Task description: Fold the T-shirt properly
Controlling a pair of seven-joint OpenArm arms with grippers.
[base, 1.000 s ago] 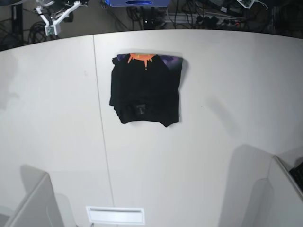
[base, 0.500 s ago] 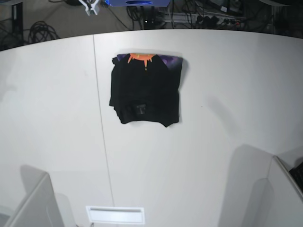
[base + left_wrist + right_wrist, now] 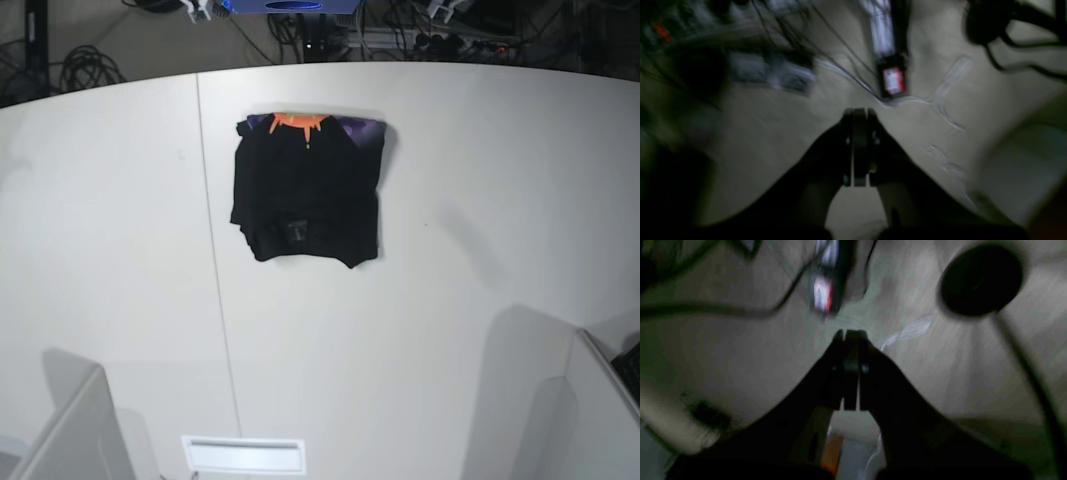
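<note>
The black T-shirt (image 3: 308, 195) lies folded into a compact rectangle on the white table (image 3: 480, 200), at the far middle, with a strip of orange and purple print along its far edge. Both arms are far from it, beyond the table's back edge. Only a white tip of the right gripper (image 3: 197, 10) and of the left gripper (image 3: 445, 8) shows at the top of the base view. In the blurred left wrist view the left gripper (image 3: 856, 115) is shut and empty over the floor. In the right wrist view the right gripper (image 3: 850, 336) is shut and empty as well.
A seam (image 3: 212, 250) runs across the table left of the shirt. A white slot (image 3: 243, 455) sits at the front edge. Grey panels stand at the front left (image 3: 70, 430) and front right (image 3: 590, 420). Cables and gear (image 3: 400, 35) lie behind the table.
The right arm's white gripper has moved from the top left up and right, nearly out of the base view. A tip of the left gripper now shows at the top. The shirt has not moved.
</note>
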